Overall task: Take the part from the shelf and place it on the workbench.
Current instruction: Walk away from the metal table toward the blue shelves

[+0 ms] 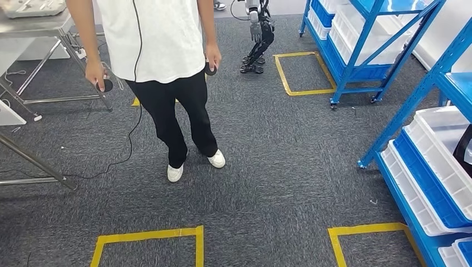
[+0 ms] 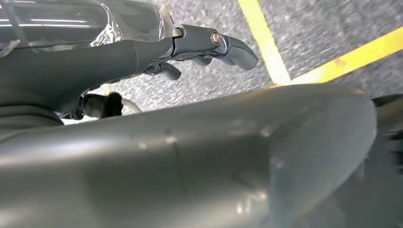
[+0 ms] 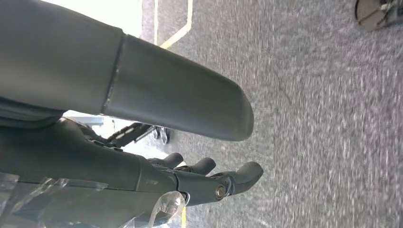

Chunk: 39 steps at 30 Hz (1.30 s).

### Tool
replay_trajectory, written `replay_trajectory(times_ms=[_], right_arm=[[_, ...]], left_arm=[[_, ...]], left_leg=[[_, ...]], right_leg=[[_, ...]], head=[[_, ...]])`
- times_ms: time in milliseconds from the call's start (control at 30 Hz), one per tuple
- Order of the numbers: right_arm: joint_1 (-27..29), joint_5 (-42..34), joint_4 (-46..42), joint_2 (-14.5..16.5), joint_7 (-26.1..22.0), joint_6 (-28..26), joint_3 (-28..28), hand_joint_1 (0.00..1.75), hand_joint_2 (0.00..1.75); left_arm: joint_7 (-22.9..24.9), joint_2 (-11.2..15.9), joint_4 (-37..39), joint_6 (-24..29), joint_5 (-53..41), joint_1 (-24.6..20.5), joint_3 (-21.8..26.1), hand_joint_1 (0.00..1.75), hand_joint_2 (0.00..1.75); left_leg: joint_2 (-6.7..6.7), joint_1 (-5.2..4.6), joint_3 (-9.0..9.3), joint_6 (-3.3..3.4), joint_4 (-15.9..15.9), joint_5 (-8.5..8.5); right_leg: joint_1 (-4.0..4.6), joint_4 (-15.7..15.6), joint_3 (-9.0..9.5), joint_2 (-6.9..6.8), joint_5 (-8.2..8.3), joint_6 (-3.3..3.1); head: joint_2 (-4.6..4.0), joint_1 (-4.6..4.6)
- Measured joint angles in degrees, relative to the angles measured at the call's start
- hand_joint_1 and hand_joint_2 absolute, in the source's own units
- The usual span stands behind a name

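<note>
A blue shelf [image 1: 428, 167] with white bins [image 1: 439, 150] stands at my right. At the right edge a dark thing [image 1: 465, 149] lies in one bin; I cannot tell what it is. A steel workbench [image 1: 39, 25] stands at the far left. In the left wrist view my left hand [image 2: 199, 142] hangs over the carpet, its fingers [image 2: 228, 45] stretched out and holding nothing. My right hand [image 3: 157, 95] hangs the same way, with its fingers [image 3: 237, 178] apart and nothing in them.
A person [image 1: 161, 55] stands just ahead on the grey carpet, a dark controller in each hand and a cable trailing. Another robot [image 1: 257, 33] stands at the back beside a second blue shelf [image 1: 362, 39]. Yellow tape squares [image 1: 147, 239] mark the floor. A steel table leg [image 1: 33, 161] slants at the left.
</note>
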Motion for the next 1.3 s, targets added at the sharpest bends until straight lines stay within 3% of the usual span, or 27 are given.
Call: replay_trajectory(times_ms=[67, 100, 233, 267, 333, 367, 400, 433, 467, 533, 600, 667, 767, 800, 867, 933, 967, 1000, 1067, 1100, 1167, 1233, 1300], right_arm=[[0.0, 0.0, 0.0, 0.0, 0.1, 0.0, 0.1, 0.00, 0.00], [-0.1, 0.0, 0.0, 0.0, 0.1, 0.0, 0.2, 0.00, 0.00], [-0.2, 0.0, 0.0, 0.0, 0.2, 0.0, 0.3, 0.00, 0.00], [-0.2, 0.0, 0.0, 0.1, 0.2, 0.0, 0.3, 0.00, 0.44], [-0.2, 0.0, 0.0, 0.1, 0.2, 0.1, 0.3, 0.00, 1.31], [-0.2, 0.0, 0.0, 0.1, 0.2, 0.1, 0.4, 0.00, 1.31], [-0.2, 0.0, 0.0, 0.1, 0.2, 0.1, 0.4, 0.00, 0.87], [-0.2, -0.1, 0.0, 0.1, 0.2, 0.1, 0.4, 0.00, 0.44], [-0.1, -0.2, 0.0, 0.1, 0.2, 0.1, 0.4, 0.00, 0.00], [0.1, -0.5, 0.0, 0.1, 0.2, 0.0, 0.4, 0.00, 0.00], [0.1, -0.7, 0.0, 0.1, 0.2, 0.0, 0.4, 0.00, 0.00], [-0.2, -1.0, 0.0, 0.1, 0.1, 0.0, 0.4, 0.00, 0.00], [-0.3, -1.2, 0.0, 0.1, 0.0, 0.1, 0.4, 0.00, 0.00], [-0.3, -1.2, 0.0, 0.1, 0.0, 0.1, 0.4, 0.00, 0.00], [-0.3, -1.2, 0.0, 0.1, 0.0, 0.0, 0.4, 0.00, 0.00], [-0.2, -1.2, 0.0, 0.0, 0.0, 0.0, 0.4, 0.00, 0.00], [-0.2, -1.2, 0.0, -0.1, 0.0, 0.0, 0.3, 0.00, 0.00], [-0.1, -1.3, 0.0, -0.1, 0.0, 0.0, 0.3, 0.00, 0.00], [-0.1, -1.4, 0.0, 0.0, 0.0, 0.0, 0.3, 0.00, 0.00], [-0.2, -1.4, 0.0, 0.0, 0.0, 0.0, 0.3, 0.00, 0.00], [-0.2, -1.6, 0.0, 0.0, -0.1, -0.1, 0.3, 0.00, 0.00], [0.0, -1.7, 0.0, 0.0, -0.1, -0.1, 0.3, 0.00, 0.00], [0.1, -1.7, 0.0, -0.1, -0.1, -0.1, 0.4, 0.00, 0.00]], left_arm=[[0.1, 0.0, 0.0, -0.1, 0.0, 0.0, 0.0, 0.00, 0.00], [0.1, 0.0, 0.0, -0.2, 0.1, -0.1, 0.0, 0.00, 0.00], [0.1, 0.0, 0.0, -0.3, 0.2, -0.1, 0.0, 0.00, 0.00], [0.1, 0.0, 0.0, -0.3, 0.2, -0.1, 0.0, 0.00, 0.00], [0.0, 0.0, 0.0, -0.3, 0.3, -0.2, 0.0, 0.00, 0.00], [0.0, 0.0, 0.0, -0.3, 0.3, -0.2, 0.0, 0.00, 0.00], [-0.1, 0.0, 0.0, -0.4, 0.4, -0.2, 0.0, 0.00, 0.00], [-0.2, 0.0, 0.0, -0.5, 0.5, -0.1, 0.0, 0.00, 0.00], [-0.3, 0.0, 0.0, -0.6, 0.5, -0.1, 0.0, 0.00, 0.00], [-0.4, 0.0, 0.0, -0.8, 0.5, -0.1, 0.0, 0.00, 0.00], [-0.6, 0.0, 0.0, -1.0, 0.5, -0.1, 0.0, 0.00, 0.00], [-0.8, 0.1, 0.0, -1.2, 0.6, 0.0, 0.0, 0.00, 0.00], [-1.0, 0.1, 0.0, -1.5, 0.7, 0.0, 0.0, 0.00, 0.00], [-1.0, 0.1, 0.0, -1.5, 0.7, -0.1, 0.0, 0.00, 0.00], [-1.0, 0.1, 0.0, -1.6, 0.7, -0.2, 0.0, 0.00, 0.00], [-1.0, 0.1, 0.0, -1.7, 0.7, -0.1, 0.0, 0.00, 0.00], [-1.0, 0.1, 0.0, -1.7, 0.7, 0.0, 0.0, 0.00, 0.00], [-1.1, 0.1, 0.0, -1.7, 0.7, 0.0, 0.0, 0.00, 0.00], [-1.1, 0.1, 0.0, -1.8, 0.6, -0.1, 0.0, 0.00, 0.00], [-1.1, 0.1, 0.0, -1.8, 0.6, -0.2, 0.0, 0.00, 0.00], [-1.2, 0.1, 0.0, -1.8, 0.5, -0.1, 0.0, 0.00, 0.00], [-1.3, 0.1, 0.0, -1.8, 0.5, -0.1, 0.0, 0.00, 0.00], [-1.4, 0.1, 0.0, -1.8, 0.4, -0.3, 0.0, 0.00, 0.00]], left_leg=[[-0.01, -0.13, 3.00, 0.39, -8.1, 4.36], [-0.02, -0.28, 3.85, 0.74, -10.4, 5.15], [-0.17, -0.50, 4.95, 2.42, -11.7, 4.69], [-0.21, -0.47, 5.43, 2.78, -11.8, 4.62], [-0.19, -0.56, 6.02, 3.30, -11.9, 4.42], [-0.17, -0.68, 6.14, 3.49, -11.9, 4.21], [-0.18, -0.81, 6.29, 3.62, -11.9, 3.98], [-0.22, -0.89, 6.54, 3.69, -11.9, 3.72], [-0.27, -0.94, 6.92, 3.70, -11.9, 3.43], [-0.27, -0.95, 7.78, 3.54, -11.9, 2.75], [0.06, -1.07, 8.42, 3.08, -11.9, 2.11], [0.58, -1.19, 8.88, 2.39, -11.7, 1.87], [0.70, -1.06, 8.77, 1.46, -9.7, 0.69], [0.57, -0.93, 7.82, 1.17, -7.5, -0.72], [0.37, -0.64, 4.23, 0.64, -0.5, -4.42], [0.35, -0.48, 1.23, 0.37, 4.4, -6.07], [0.31, -0.43, 1.04, 0.36, 4.0, -5.24], [0.12, -0.39, 1.90, 0.41, 1.3, -3.34], [-1.40, -0.43, 4.86, 0.70, -6.8, 1.11], [-2.25, -0.63, 5.81, 0.98, -9.7, 2.14], [-2.92, -1.06, 6.09, 1.71, -11.4, 2.81], [-2.15, -1.04, 6.30, 2.57, -11.8, 3.75], [-1.17, -0.85, 6.62, 3.33, -12.3, 4.28]], right_leg=[[0.01, 0.0, 1.16, 0.17, -0.97, 0.61], [0.05, -0.1, 1.47, 0.23, -1.37, 0.95], [0.01, 0.9, 1.98, 0.14, -2.02, 2.14], [-0.05, 2.5, 1.36, 0.03, -2.85, 2.32], [-0.12, 9.1, -2.15, -0.14, -5.86, 2.59], [-0.13, 13.2, -4.71, -0.16, -7.43, 2.68], [-0.12, 16.4, -7.02, -0.16, -8.33, 2.71], [-0.10, 17.6, -8.50, -0.16, -8.11, 2.69], [-0.08, 16.6, -8.88, -0.17, -6.62, 2.62], [-0.01, 9.3, -6.98, -0.79, -1.17, 2.24], [0.28, 3.2, -5.26, -2.31, 1.46, 1.70], [0.58, 1.9, -5.13, -2.78, 1.79, 1.06], [0.18, 1.5, -4.38, -1.63, 2.80, 0.21], [0.05, 1.5, -4.18, -1.25, 2.83, 0.05], [0.02, 1.5, -4.22, -0.42, 2.79, -0.10], [0.03, 1.5, -4.26, 0.61, 2.76, -0.14], [0.03, 1.5, -4.21, 1.18, 2.76, -0.13], [0.02, 1.5, -4.11, 1.77, 2.76, -0.12], [0.01, 1.5, -3.96, 2.85, 2.82, 0.05], [-0.03, 1.5, -4.02, 3.35, 2.88, 0.25], [-0.10, 1.4, -4.32, 4.17, 3.00, 0.90], [-0.17, 1.5, -4.55, 4.60, 2.95, 1.61], [-0.08, 4.1, -5.61, 2.96, 1.17, 2.12]], head=[[0.00, 0.00], [0.00, 0.01], [0.00, 0.05], [0.00, 0.08], [0.00, 0.12], [0.00, 0.14], [0.00, 0.13], [0.00, 0.13], [0.00, 0.13], [0.00, 0.13], [0.00, 0.16], [0.00, 0.27], [0.00, 0.22], [0.00, 0.14], [0.00, 0.03], [0.00, 0.02], [0.00, 0.02], [0.00, 0.02], [0.00, 0.01], [0.00, 0.03], [0.00, 0.06], [0.00, 0.07], [0.00, 0.21]])
